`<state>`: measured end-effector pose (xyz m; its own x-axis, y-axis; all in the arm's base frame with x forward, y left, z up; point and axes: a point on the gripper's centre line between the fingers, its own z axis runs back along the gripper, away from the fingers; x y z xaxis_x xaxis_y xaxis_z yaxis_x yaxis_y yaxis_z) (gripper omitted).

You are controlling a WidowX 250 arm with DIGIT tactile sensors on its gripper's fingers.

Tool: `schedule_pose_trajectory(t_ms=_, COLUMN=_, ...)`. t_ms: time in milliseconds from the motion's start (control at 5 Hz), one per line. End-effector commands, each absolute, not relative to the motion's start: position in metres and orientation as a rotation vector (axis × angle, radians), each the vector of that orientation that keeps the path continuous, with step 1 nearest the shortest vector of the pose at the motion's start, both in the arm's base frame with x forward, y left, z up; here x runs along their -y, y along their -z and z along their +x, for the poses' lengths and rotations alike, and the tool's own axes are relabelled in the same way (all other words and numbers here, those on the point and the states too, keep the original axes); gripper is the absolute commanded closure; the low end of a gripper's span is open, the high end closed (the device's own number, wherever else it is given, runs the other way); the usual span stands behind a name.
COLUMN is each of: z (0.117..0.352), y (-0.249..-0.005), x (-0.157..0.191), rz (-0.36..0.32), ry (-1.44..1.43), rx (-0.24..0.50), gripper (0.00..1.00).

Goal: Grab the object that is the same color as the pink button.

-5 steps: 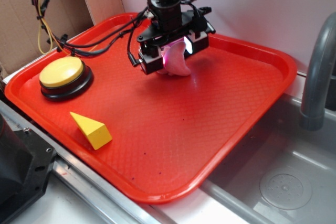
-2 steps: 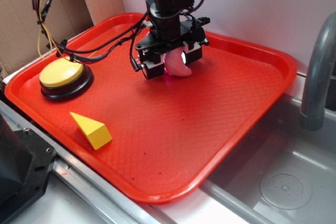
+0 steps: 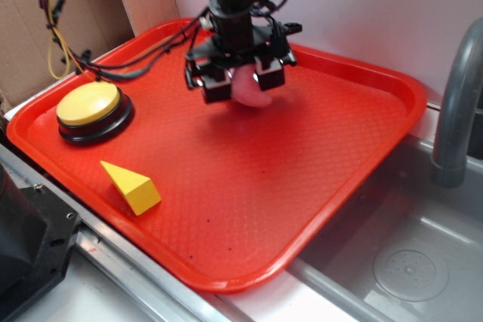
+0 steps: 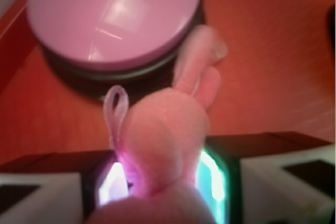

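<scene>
On the red tray [image 3: 362, 186], going left to right, a yellow button [image 3: 89, 105] sits by the left edge, with a yellow wedge [image 3: 133, 186] just in front of it near the front-left rim. Further right, toward the back edge, the gripper [image 3: 243, 82] hangs above the tray with the toy [image 3: 251, 90] pinched between its jaws. A shadow on the tray beneath the toy suggests it is off the surface.

The step in hand appears to be the lift after the grasp. The next move calls only for a steady hold while rising, since a soft body could slip from the pads.

In the wrist view the toy [image 4: 163, 145] is pale pink, plush and rounded, with stubby limbs pointing away and a thin pale loop at its left. Beyond it lies the pink button [image 4: 113, 17], a matching lilac-pink dome on a black base, near the toy but apart from it.
</scene>
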<state>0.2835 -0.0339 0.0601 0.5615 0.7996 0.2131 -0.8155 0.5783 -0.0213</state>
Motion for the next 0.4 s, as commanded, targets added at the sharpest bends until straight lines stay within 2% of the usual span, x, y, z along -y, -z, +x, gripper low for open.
schedule_pose_trajectory(t_ms=0, z=0.267, y=-0.144, x=0.029, rz=0.061, ry=-0.628, rx=0.239, gripper=1.00)
schedule_pose_trajectory(t_ms=200, z=0.251, y=-0.174, x=0.019, rz=0.004, ry=-0.450, rx=0.155, gripper=1.00)
